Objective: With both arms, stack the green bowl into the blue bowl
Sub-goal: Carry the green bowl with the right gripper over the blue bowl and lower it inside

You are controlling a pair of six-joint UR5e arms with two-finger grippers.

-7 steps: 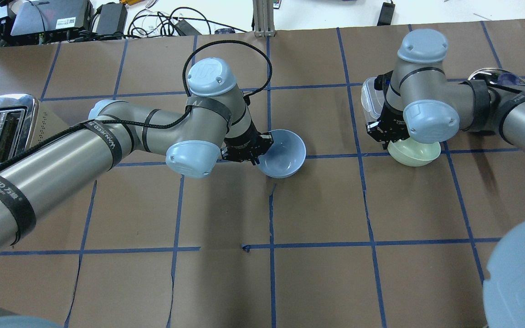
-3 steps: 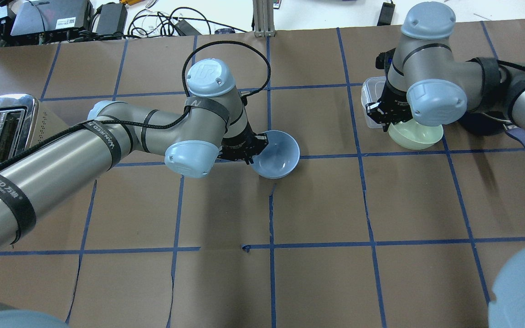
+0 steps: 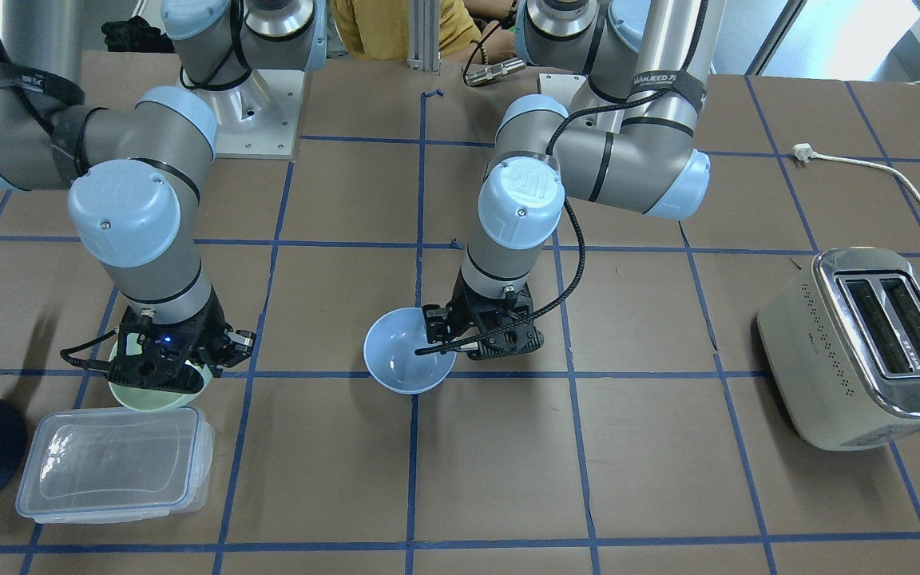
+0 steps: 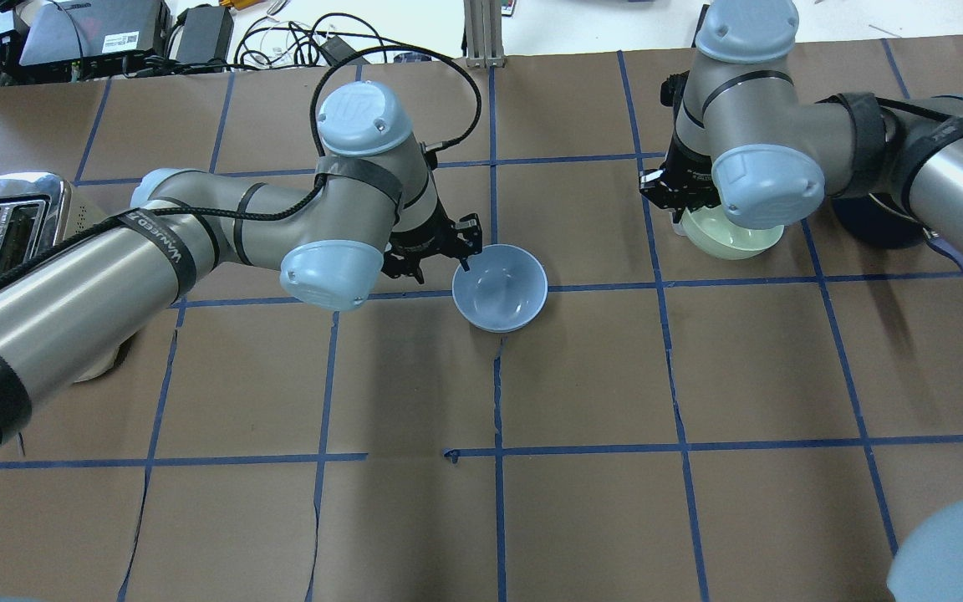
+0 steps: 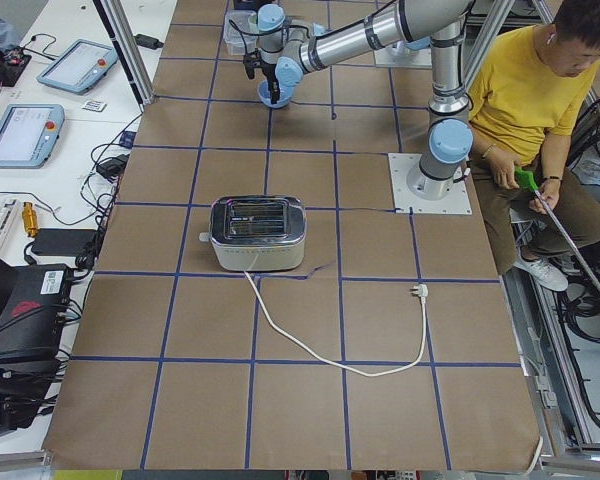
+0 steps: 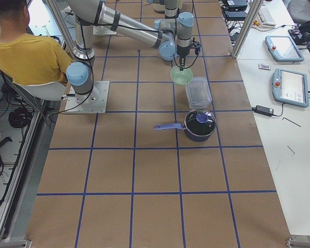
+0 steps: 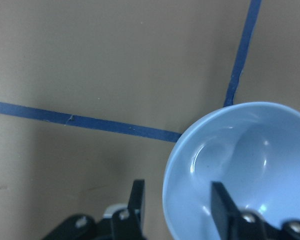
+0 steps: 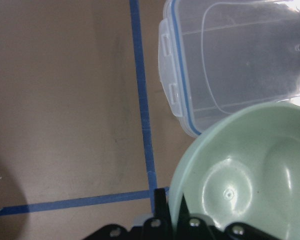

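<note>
The green bowl (image 4: 732, 244) hangs from the right arm (image 4: 770, 180), whose jaws are clenched on its rim, one finger inside and one outside. It appears lifted off the bench (image 4: 582, 518), toward the bench's right end and nearer the far edge than the robot's edge, just beside a clear lidded box (image 3: 113, 463). The blue bowl (image 4: 499, 288) stands upright near the middle of the bench. The left arm (image 4: 197, 242) hovers at its rim with its jaws released. They straddle the rim, and a gap shows between the outer finger and the bowl wall.

By the look of it, the blue bowl is set down as the receiver and the carrying step is in hand. The next move calls for bringing the green bowl along the bench to a point over the blue one, level and centred, then lowering it and letting go. The left arm should draw back first, since its inner finger sits where the green bowl must nest.

Both bowls are small, round and smooth, with a glossy plastic look and about equal size, so the fit should be snug. A pinched rim could let the bowl tilt. The bench is covered in brown paper marked with blue tape lines. A dark saucepan (image 6: 200, 124) sits beyond the box toward the right end, and a shiny toaster (image 3: 859, 343) stands near the left end.
</note>
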